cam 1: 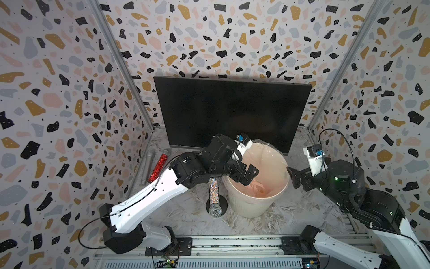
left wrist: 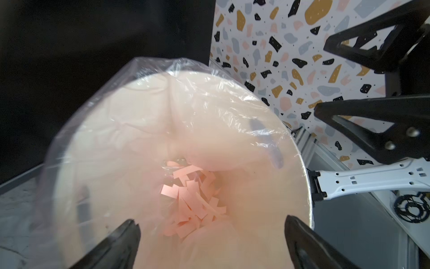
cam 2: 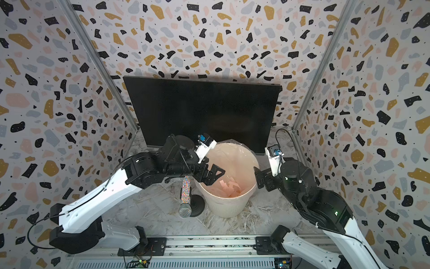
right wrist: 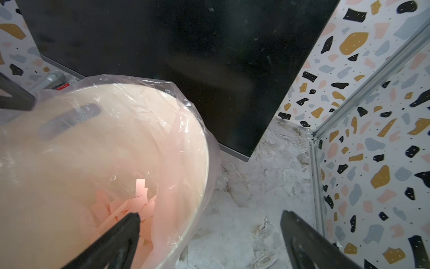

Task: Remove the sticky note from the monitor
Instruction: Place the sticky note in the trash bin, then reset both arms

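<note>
The monitor stands at the back, its black screen bare in every view. In front of it stands a cream bin lined with a clear bag. Several pink sticky notes lie in a heap at its bottom. My left gripper hangs over the bin's left rim, open, with nothing between its fingers. My right gripper stands just outside the bin's right rim, open and empty.
A multicolour glitter microphone leans on a round black stand left of the bin. A red glitter microphone and a grey one lie by the left wall. Patterned walls close three sides; a metal rail runs along the front.
</note>
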Action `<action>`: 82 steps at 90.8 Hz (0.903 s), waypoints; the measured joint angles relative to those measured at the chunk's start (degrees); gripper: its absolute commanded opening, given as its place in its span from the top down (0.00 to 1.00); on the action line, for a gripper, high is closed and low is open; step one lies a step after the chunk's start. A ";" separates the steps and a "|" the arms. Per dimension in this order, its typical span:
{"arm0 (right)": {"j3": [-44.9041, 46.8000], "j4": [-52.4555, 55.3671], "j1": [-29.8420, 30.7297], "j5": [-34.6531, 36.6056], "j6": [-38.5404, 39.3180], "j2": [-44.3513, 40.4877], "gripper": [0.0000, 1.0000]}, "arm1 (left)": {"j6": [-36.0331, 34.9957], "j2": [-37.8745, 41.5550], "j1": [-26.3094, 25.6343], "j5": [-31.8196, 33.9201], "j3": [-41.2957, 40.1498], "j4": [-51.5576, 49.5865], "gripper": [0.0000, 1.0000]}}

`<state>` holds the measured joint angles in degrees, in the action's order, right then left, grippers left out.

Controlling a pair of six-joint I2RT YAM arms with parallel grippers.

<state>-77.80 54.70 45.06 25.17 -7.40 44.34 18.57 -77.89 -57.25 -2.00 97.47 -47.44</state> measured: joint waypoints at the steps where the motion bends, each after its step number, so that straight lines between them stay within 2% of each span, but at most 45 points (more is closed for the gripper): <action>1: 0.15 -0.24 0.00 0.31 0.20 -0.07 0.00 | -0.07 0.33 0.13 0.33 0.17 0.02 0.01; 13: 2.23 -3.08 0.00 5.18 2.38 -0.83 0.00 | -0.66 4.50 3.72 4.31 1.64 0.79 0.01; 33: 6.21 -9.75 -1.49 15.41 6.40 -1.33 0.00 | -1.03 12.92 17.00 7.54 -1.40 2.82 0.01; 43: 8.09 -13.20 -6.16 18.93 6.88 -1.16 0.00 | -1.40 16.65 24.11 9.25 -5.22 2.95 0.01; 52: 9.94 -15.39 -14.14 19.56 5.81 -0.55 0.00 | -1.40 18.51 31.30 9.94 -9.40 3.45 0.01; 61: 13.53 -17.97 -22.97 18.93 3.34 0.44 0.00 | -1.27 20.46 38.27 11.87 -17.31 6.36 0.01; 69: 18.99 -21.00 -29.38 18.71 0.22 1.53 0.00 | -1.77 23.67 42.29 16.37 -28.41 11.39 0.01; 82: 31.71 -28.44 -34.67 20.57 -3.54 2.19 0.00 | -3.04 28.85 46.47 23.43 -45.77 19.28 0.01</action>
<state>-46.09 26.26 10.39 45.74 -10.94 46.52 15.53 -49.04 -10.79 21.43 51.70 -28.16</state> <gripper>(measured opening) 0.996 0.992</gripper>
